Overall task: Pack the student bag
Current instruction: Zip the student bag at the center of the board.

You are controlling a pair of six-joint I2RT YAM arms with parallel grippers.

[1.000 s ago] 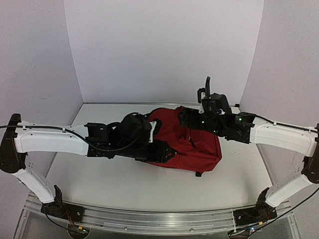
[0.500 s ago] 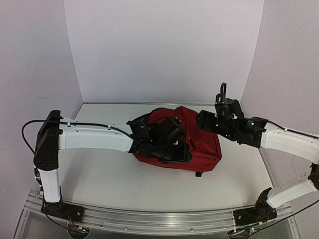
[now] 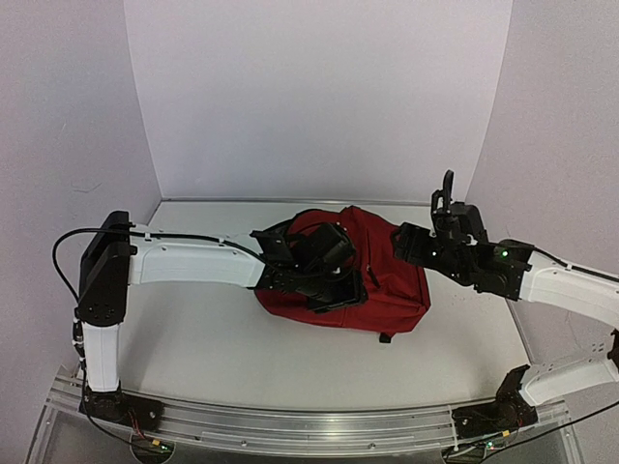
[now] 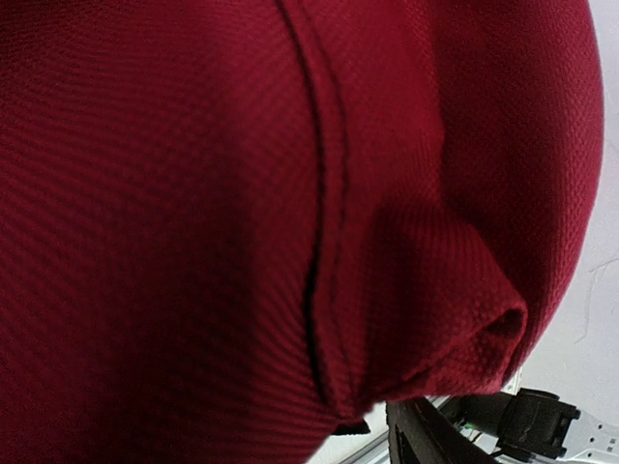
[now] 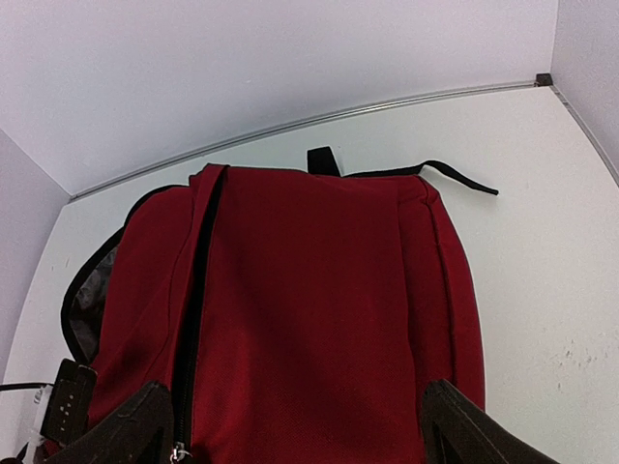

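White table (image 3: 193, 348) holds the bag (image 3: 392, 285) near its far edge. The right pincer (image 5: 292, 387) stands wide; the left pincer (image 3: 334, 286), pressed on fabric, hides its spread. Pushing harder could shove the bag askew.

Student bag (image 4: 193, 242) fills nearly all of my view: dark-red woven fabric, close against my lens. Stitched seam (image 4: 326, 193) runs from top edge down past middle, with dark gap along its lower stretch. Fabric bunches into rounded fold (image 4: 488, 324) at lower right. Pale surface (image 4: 600, 290) shows along right edge. Black part (image 4: 538, 422), which I cannot identify, and metal rail (image 4: 592, 447) sit in bottom right corner.
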